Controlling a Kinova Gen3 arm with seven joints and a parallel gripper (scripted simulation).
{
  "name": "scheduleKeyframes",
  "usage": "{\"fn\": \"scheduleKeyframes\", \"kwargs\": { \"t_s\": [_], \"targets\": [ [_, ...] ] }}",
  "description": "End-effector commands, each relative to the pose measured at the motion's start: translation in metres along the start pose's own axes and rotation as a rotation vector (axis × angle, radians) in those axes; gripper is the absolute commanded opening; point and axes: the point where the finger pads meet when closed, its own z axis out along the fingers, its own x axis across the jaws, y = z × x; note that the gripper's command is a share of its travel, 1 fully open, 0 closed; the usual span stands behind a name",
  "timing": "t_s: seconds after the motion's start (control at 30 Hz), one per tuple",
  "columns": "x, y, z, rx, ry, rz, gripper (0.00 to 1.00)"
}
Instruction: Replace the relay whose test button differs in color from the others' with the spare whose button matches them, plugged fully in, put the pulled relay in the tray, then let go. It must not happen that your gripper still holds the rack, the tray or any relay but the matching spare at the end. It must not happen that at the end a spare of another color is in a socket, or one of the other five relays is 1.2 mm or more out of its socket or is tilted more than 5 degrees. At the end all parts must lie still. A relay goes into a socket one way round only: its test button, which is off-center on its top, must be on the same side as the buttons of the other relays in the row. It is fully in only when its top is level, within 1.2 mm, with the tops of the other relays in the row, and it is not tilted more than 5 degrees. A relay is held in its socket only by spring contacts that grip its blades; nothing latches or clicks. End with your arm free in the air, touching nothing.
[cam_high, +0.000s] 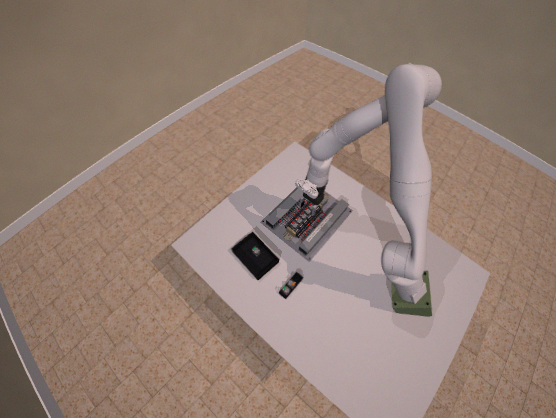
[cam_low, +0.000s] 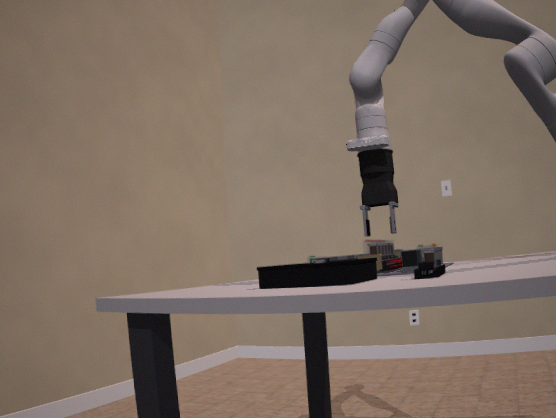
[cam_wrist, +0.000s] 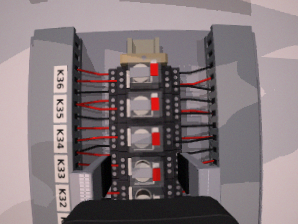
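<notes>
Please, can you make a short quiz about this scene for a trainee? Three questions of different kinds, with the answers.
1. True or false: the gripper is holding a relay.
2. In the wrist view, which color are the test buttons of the relays plugged in the row? A green, B red, C blue.
3. Fill in: the black tray holds ____ relay.

Key:
1. False. The fingers are wide open and empty, above the row.
2. B.
3. One.
</notes>
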Motion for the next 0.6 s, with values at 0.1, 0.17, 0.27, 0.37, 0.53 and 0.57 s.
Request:
{"fn": "scheduleKeyframes", "kwargs": {
  "t_s": [0.1,0.17,0.27,0.37,0.53,0.57],
  "targets": [
    [0.002,0.006,-0.019,-0.011,0.008,0.010,1.00],
    [0.001,0.006,-0.025,-0.011,0.009,0.010,1.00],
    [0.001,0.006,-0.034,-0.011,0.009,0.011,1.00],
    [0.001,0.006,-0.037,-0.011,0.009,0.011,1.00],
    [0.001,0.002,-0.032,-0.004,0.004,0.002,1.00],
    [0.001,0.003,-0.032,-0.004,0.005,0.003,1.00]
  ]
}}
